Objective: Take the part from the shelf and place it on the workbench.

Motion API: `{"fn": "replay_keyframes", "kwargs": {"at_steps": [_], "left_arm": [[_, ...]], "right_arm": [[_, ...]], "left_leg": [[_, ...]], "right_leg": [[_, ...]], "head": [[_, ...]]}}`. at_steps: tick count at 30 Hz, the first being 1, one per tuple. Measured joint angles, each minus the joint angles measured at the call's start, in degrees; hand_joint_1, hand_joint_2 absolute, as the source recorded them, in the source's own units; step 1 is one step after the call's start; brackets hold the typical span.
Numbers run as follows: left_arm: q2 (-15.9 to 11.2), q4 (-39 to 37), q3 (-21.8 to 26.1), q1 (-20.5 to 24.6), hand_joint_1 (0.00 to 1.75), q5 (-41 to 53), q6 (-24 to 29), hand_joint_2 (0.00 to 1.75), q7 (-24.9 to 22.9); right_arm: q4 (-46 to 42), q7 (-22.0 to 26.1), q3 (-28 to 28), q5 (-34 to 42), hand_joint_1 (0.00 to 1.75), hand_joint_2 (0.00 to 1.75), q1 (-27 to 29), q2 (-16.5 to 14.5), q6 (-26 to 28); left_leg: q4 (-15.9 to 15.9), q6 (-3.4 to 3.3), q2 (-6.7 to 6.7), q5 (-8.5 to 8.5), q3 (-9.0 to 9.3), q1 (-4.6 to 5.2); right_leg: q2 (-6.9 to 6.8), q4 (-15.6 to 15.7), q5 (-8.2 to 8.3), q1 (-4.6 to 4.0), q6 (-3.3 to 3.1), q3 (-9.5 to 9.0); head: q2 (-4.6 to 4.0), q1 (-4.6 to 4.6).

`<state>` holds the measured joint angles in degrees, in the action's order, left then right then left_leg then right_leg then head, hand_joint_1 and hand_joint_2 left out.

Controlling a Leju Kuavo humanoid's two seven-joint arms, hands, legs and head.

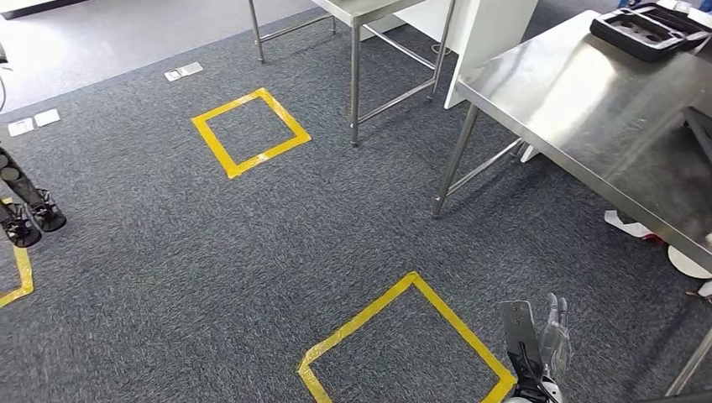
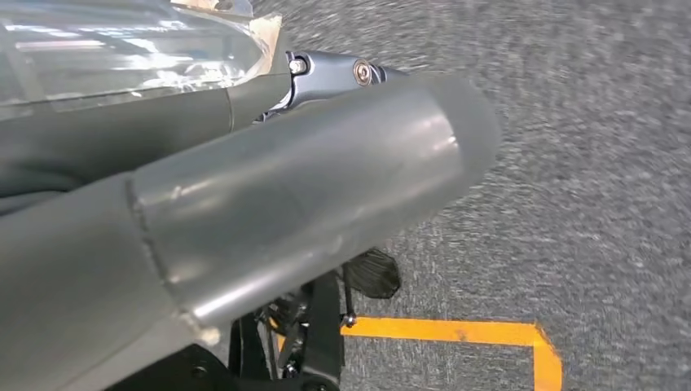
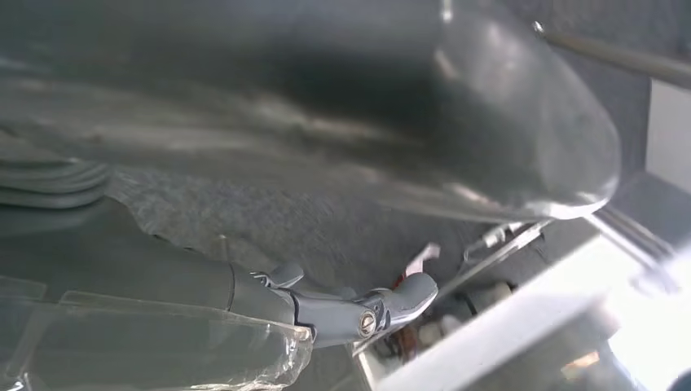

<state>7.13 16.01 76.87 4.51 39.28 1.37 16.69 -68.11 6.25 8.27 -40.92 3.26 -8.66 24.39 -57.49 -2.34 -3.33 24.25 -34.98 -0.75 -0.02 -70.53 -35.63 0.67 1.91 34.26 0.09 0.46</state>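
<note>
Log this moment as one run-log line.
phase: walking to workbench | right hand: low at side, grip unclear | workbench: ahead right, black tray on far end | floor: yellow tape square

A robotics lab or test workshop: grey carpet floor (image 1: pixel 168 252) marked with yellow tape squares (image 1: pixel 250 132), stainless steel counter (image 1: pixel 588 109) at right, another steel-legged table (image 1: pixel 361 13) far behind, floor sockets (image 1: pixel 183 71).

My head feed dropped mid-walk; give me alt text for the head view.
Grey carpet with two yellow tape squares, the nearer one beside the robot's right hand hanging low. A steel workbench stands at right with a black tray on its far end.
</note>
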Motion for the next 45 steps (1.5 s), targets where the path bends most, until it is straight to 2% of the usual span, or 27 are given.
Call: {"fn": "replay_keyframes", "kwargs": {"at_steps": [2,3,5,7,8,10,12,14,15,18,20,22,23,25,27,28,29,30,31,33,35,36,38,40,42,44,45], "left_arm": [[0.0,-0.2,0.0,0.0,0.00,0.0,0.0,0.00,0.0],[0.0,-0.2,0.0,0.0,0.00,0.0,0.0,0.00,0.0],[0.0,-0.3,0.0,0.0,0.00,0.0,0.0,0.00,0.0],[0.0,-0.3,0.0,-0.3,0.00,0.0,0.0,0.00,0.0],[0.1,-0.4,0.0,-0.5,0.00,0.1,0.1,0.00,0.0],[0.0,-0.4,0.0,-0.5,0.00,0.0,0.1,0.00,-0.4],[0.0,-0.5,0.0,-0.3,0.00,-0.5,0.2,0.00,-1.3],[0.0,-0.7,0.1,-0.3,0.00,-1.1,0.6,0.00,-2.5],[0.1,-0.7,0.2,-0.3,0.00,-1.4,0.9,0.00,-2.9],[0.4,-0.9,0.8,-0.1,0.00,-2.3,2.4,0.00,-3.8],[0.8,-1.1,1.3,0.2,0.00,-2.9,3.7,0.00,-4.5],[1.1,-1.2,2.1,0.3,0.00,-4.4,4.8,0.00,-5.7],[1.3,-1.2,2.7,0.2,0.00,-5.9,5.2,0.00,-6.7],[1.9,-1.2,4.8,0.4,0.00,-10.4,5.9,0.00,-9.1],[2.6,-1.3,6.9,0.5,0.00,-13.4,6.8,0.00,-11.0],[2.9,-1.3,7.5,0.5,0.00,-13.6,7.1,0.00,-11.5],[3.3,-1.3,7.8,0.4,0.00,-13.2,7.0,0.00,-11.9],[3.6,-1.4,7.8,0.3,0.00,-12.3,6.8,0.00,-12.2],[3.7,-1.4,7.8,0.2,0.00,-11.4,6.6,0.00,-12.4],[3.9,-1.5,7.1,0.2,0.00,-9.1,6.8,0.00,-12.9],[3.9,-1.7,6.1,0.3,0.00,-7.0,7.4,0.00,-13.2],[3.8,-1.7,5.6,0.2,0.00,-6.3,7.6,0.00,-13.3],[3.7,-1.7,4.8,0.0,0.00,-5.6,7.8,0.00,-13.1],[3.5,-1.7,4.4,-0.2,0.00,-5.5,7.9,0.00,-12.8],[3.4,-1.7,4.0,-0.2,0.00,-5.6,7.7,0.00,-12.5],[3.3,-1.7,3.8,-0.2,0.00,-5.6,7.6,0.00,-12.4],[3.3,-1.7,3.8,-0.3,0.00,-5.6,7.6,0.00,-12.4]], "right_arm": [[1.3,0.0,0.2,0.0,0.00,0.00,-0.5,0.1,0.1],[1.8,0.0,0.2,0.0,0.00,0.00,-0.7,0.1,0.1],[2.5,0.0,0.4,0.0,0.00,0.00,-1.0,0.2,0.1],[3.0,0.0,0.4,0.0,0.00,0.00,-1.4,0.1,0.2],[3.2,0.0,0.4,-0.1,0.00,0.00,-1.6,0.1,0.2],[3.8,-0.8,0.5,-0.9,0.00,0.00,-1.9,0.0,0.2],[6.6,-2.4,0.9,-2.0,0.00,0.00,-2.6,0.2,0.6],[13.1,-3.4,1.9,-2.3,0.00,0.00,-4.6,0.6,2.3],[17.4,-3.7,2.6,-2.3,0.00,0.00,-5.7,0.9,3.5],[29.6,-5.3,4.7,-2.3,0.00,0.00,-8.1,2.1,5.2],[35.7,-7.3,6.0,-2.6,0.00,0.00,-8.7,2.8,5.2],[40.6,-10.7,6.8,-3.5,0.00,0.00,-8.9,3.1,5.3],[42.6,-12.9,7.0,-4.3,0.00,0.00,-8.8,3.1,5.5],[46.3,-17.1,7.1,-6.4,0.00,0.00,-8.1,2.9,6.6],[49.3,-20.2,6.8,-9.4,0.00,0.00,-6.7,2.5,8.6],[50.6,-21.3,6.4,-11.1,0.00,0.00,-6.0,2.3,9.4],[51.6,-21.9,5.9,-12.5,0.00,0.00,-5.4,2.0,10.0],[52.3,-22.1,5.3,-13.3,0.00,0.00,-5.0,1.8,10.5],[52.8,-21.8,4.9,-13.4,0.00,0.00,-4.9,1.7,10.9],[53.6,-20.9,4.7,-12.8,0.00,0.00,-5.0,1.4,12.0],[54.3,-20.2,4.7,-12.4,0.00,0.00,-5.2,1.5,13.0],[54.5,-20.0,4.8,-11.8,0.00,0.00,-5.3,1.5,13.5],[54.8,-19.7,5.4,-9.8,0.00,0.00,-5.5,1.3,14.2],[55.0,-19.6,6.5,-7.9,0.00,0.00,-5.5,0.9,14.4],[55.1,-19.6,7.6,-7.1,0.00,0.00,-5.1,0.4,14.4],[55.3,-19.6,8.4,-6.8,0.00,0.00,-4.7,0.2,14.4],[55.4,-19.6,8.7,-6.7,0.00,0.00,-4.7,0.2,14.4]], "left_leg": [[0.0,0.46,-1.46,-0.35,-0.13,0.00],[-0.1,0.75,-2.10,-0.52,-0.23,0.03],[0.2,1.54,-3.15,-1.01,-0.46,-0.06],[0.8,2.35,-3.78,-1.58,-0.68,-0.31],[0.5,2.64,-3.08,-1.34,-1.01,-0.31],[-3.7,2.99,-0.17,1.43,-3.11,-0.23],[-11.5,3.49,2.08,5.22,-6.70,-0.41],[-15.4,4.13,2.84,5.93,-8.45,-1.08],[-14.3,4.52,3.27,4.92,-7.79,-1.51],[-4.1,5.81,6.52,0.85,-2.07,-2.58],[-1.7,5.29,7.45,0.50,-0.75,-2.34],[-1.9,3.76,6.04,0.61,-1.14,-1.54],[-1.9,3.11,5.42,0.52,-1.26,-1.31],[-1.7,2.01,4.19,0.24,-1.40,-1.12],[-1.6,1.25,2.85,0.05,-1.62,-0.90],[-1.6,0.97,2.09,-0.04,-1.80,-0.72],[-1.6,0.76,1.34,-0.15,-1.96,-0.51],[-1.6,0.61,0.65,-0.28,-2.10,-0.32],[-1.6,0.52,-0.03,-0.41,-2.20,-0.17],[-1.6,0.57,-1.28,-0.75,-2.25,-0.02],[-1.7,0.94,-2.39,-1.07,-2.28,0.14],[-1.6,1.23,-2.86,-1.24,-2.28,0.19],[-1.5,1.87,-3.53,-1.58,-2.43,0.17],[-3.4,2.26,-1.56,0.04,-3.45,0.26],[-9.6,2.64,1.47,4.31,-5.96,0.31],[-16.3,3.24,2.59,7.68,-8.31,0.03],[-17.4,3.52,2.88,8.00,-8.29,-0.17]], "right_leg": [[1.73,8.2,3.33,0.14,0.56,-3.90],[2.60,11.5,4.57,0.11,0.51,-5.32],[3.31,14.3,5.56,-0.38,-0.09,-6.24],[2.19,15.1,6.42,-0.40,-1.03,-6.63],[1.64,15.7,6.92,-0.15,-1.47,-6.92],[0.19,16.5,7.69,0.59,-2.30,-7.28],[-1.40,16.6,7.82,0.35,-2.65,-7.26],[-2.90,16.6,7.75,0.35,-2.56,-7.21],[-3.60,16.5,7.62,0.48,-2.36,-7.26],[-5.53,15.3,6.38,0.65,-0.75,-7.18],[-6.58,14.4,5.43,0.13,0.32,-6.83],[-7.50,14.5,5.24,0.23,0.99,-7.27],[-7.21,14.5,5.08,0.53,1.26,-7.48],[-4.42,11.8,3.10,1.07,1.18,-6.47],[-1.22,4.1,-0.75,1.04,0.34,-2.87],[-0.59,0.0,-2.34,0.83,0.04,-0.76],[-0.29,-2.7,-3.13,0.54,-0.09,0.80],[-0.11,-3.3,-2.93,0.23,-0.06,1.29],[0.07,-1.4,-1.85,-0.06,0.06,0.56],[1.38,6.6,1.48,-0.59,0.03,-3.26],[2.90,12.3,3.79,-1.11,-0.74,-5.89],[3.20,13.2,4.22,-1.34,-1.22,-6.18],[2.32,13.4,4.91,-1.30,-2.10,-6.28],[1.13,14.0,5.73,-0.87,-3.00,-6.50],[-0.33,14.2,6.15,-0.78,-3.54,-6.29],[-1.93,14.2,6.20,-0.85,-3.62,-5.79],[-2.69,14.2,6.20,-0.81,-3.60,-5.61]], "head": [[0.00,0.04],[0.00,0.04],[0.00,-0.02],[0.00,-0.14],[0.00,-0.22],[0.00,-0.58],[0.00,-0.78],[0.00,-0.84],[0.00,-0.84],[0.00,-1.18],[0.00,-1.12],[0.00,-0.66],[0.00,-0.51],[0.00,-0.33],[0.00,-0.04],[0.00,0.06],[0.00,0.15],[0.00,0.17],[0.00,0.17],[0.00,0.22],[0.00,0.26],[0.00,0.26],[0.00,0.25],[0.00,0.00],[0.00,-0.31],[0.00,-0.38],[0.00,-0.42]]}}
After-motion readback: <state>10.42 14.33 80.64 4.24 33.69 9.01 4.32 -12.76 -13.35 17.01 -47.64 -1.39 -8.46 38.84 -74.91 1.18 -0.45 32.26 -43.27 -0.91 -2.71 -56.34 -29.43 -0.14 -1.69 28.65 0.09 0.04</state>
